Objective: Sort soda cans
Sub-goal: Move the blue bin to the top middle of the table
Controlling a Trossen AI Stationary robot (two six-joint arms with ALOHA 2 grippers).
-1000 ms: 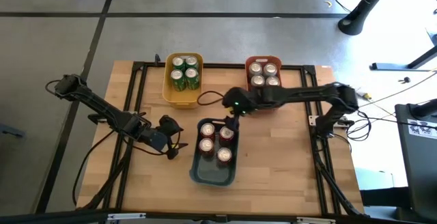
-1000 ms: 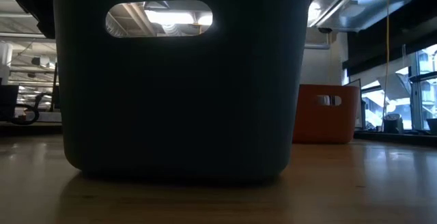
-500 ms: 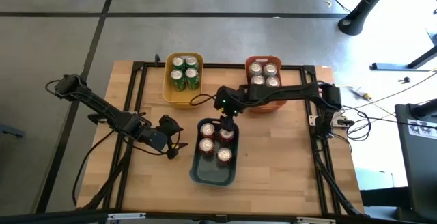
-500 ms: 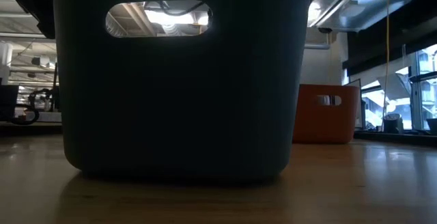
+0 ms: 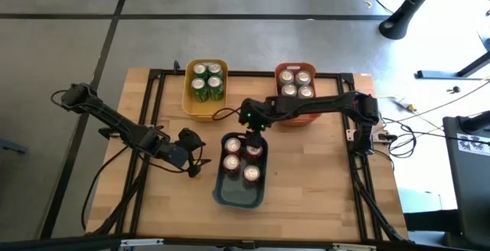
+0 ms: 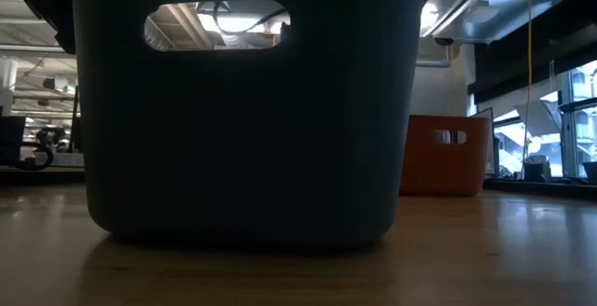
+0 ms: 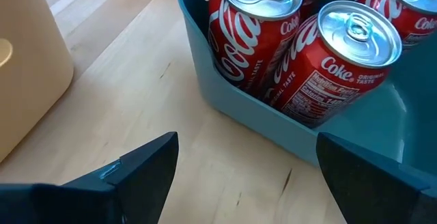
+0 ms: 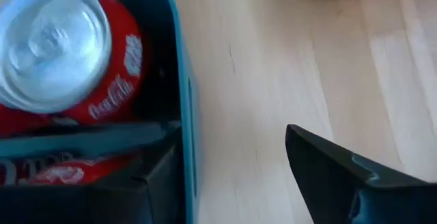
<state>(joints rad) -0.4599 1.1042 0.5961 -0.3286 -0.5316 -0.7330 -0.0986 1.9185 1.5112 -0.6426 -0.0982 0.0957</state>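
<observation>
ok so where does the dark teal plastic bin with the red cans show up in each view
high view: dark teal plastic bin, lower centre of the table.
low view: fills most of the picture, close up.
left wrist view: its corner, past the left arm's fingers.
right wrist view: its wall.
shared landmark: red soda cans inside it.

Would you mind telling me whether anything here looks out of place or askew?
Nothing is spilled or tipped: the green cans stand in the yellow bin, the silver cans in the orange bin, the red cans in the teal bin. One oddity: the right gripper straddles the teal bin's wall, one finger inside, one outside.
</observation>
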